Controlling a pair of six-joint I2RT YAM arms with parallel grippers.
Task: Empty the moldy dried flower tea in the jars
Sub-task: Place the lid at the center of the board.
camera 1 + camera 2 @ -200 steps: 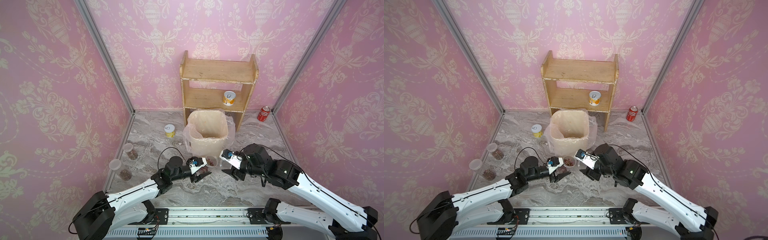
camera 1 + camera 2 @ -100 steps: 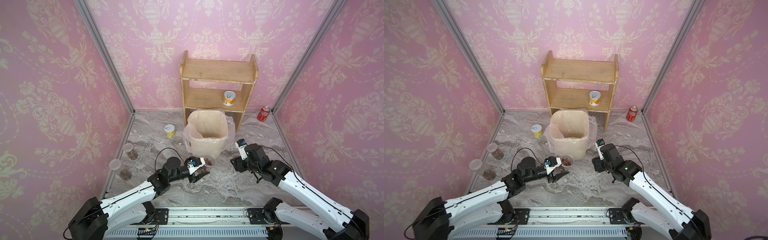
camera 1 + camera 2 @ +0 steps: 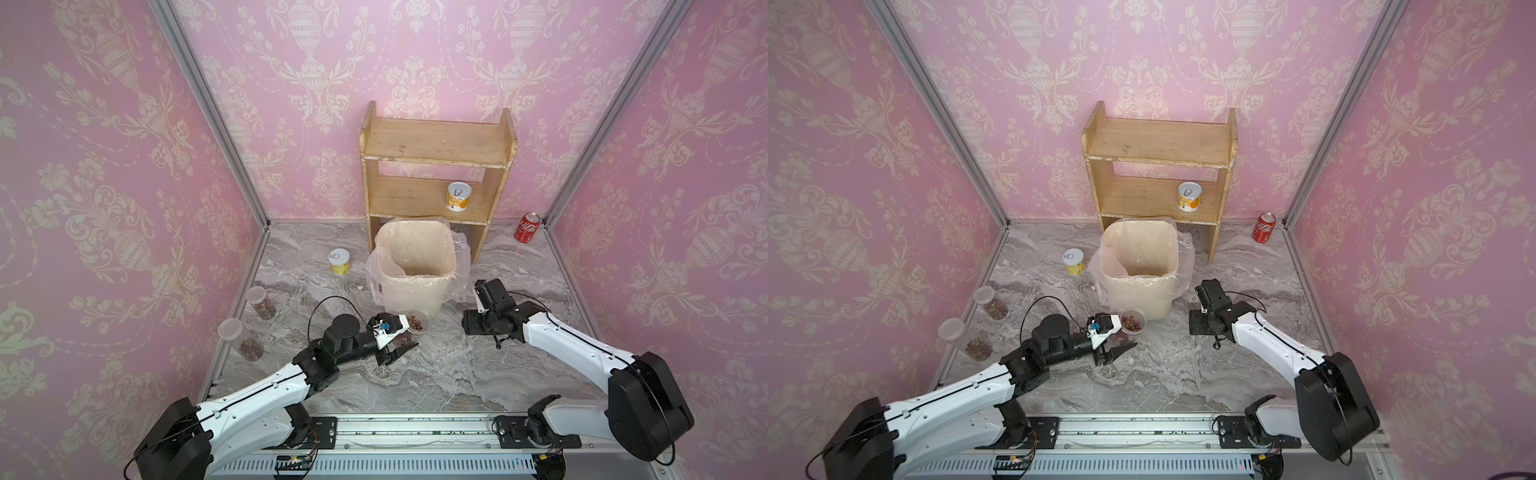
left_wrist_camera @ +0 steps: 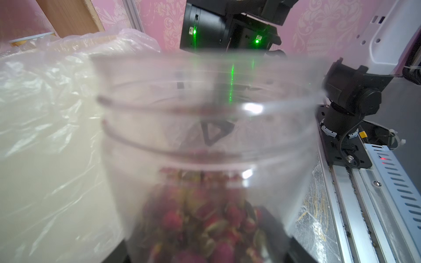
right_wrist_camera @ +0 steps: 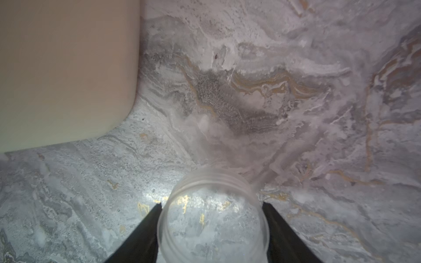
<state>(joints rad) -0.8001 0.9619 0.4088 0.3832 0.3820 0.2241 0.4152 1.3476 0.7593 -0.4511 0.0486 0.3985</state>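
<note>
Right gripper (image 5: 211, 205) pulled lid (image 5: 211, 230) away; jar (image 3: 415, 323) clamped in left gripper (image 3: 404, 340)

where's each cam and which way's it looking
Top views: overhead at the front, looking down on the marble surface; both arms show.
Left wrist: on the left arm, looking past the open jar in the left gripper at the bin and right arm.
Right wrist: on the right arm, facing down at the surface; right gripper holds the lid.
Shared: both wrist views show the bin.
</note>
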